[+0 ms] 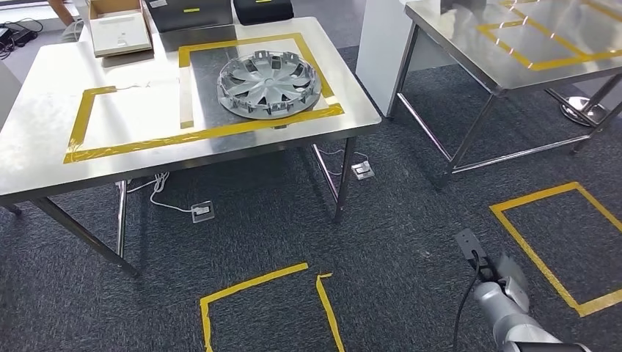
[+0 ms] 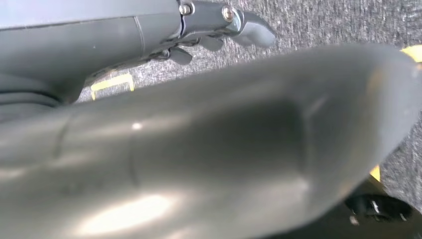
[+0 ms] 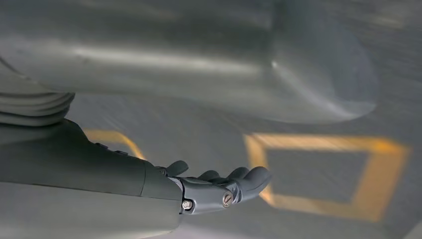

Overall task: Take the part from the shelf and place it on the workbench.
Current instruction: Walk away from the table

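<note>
One silver multi-spoke hubcap (image 1: 268, 83) flat on workbench (image 1: 44, 139), left hand (image 2: 219, 25) and right hand (image 3: 219, 186) empty, fingers loosely apart

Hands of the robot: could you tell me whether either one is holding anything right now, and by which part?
Nothing is held. The left hand and the right hand hang empty above the carpet; the hubcap lies on the table.

The head view looks forward and down from high up at the tabletop (image 1: 44, 139) and carpet (image 1: 293, 220). Both wrist views sit close behind their hands, facing that same carpet's yellow tape (image 3: 318, 174).
</note>
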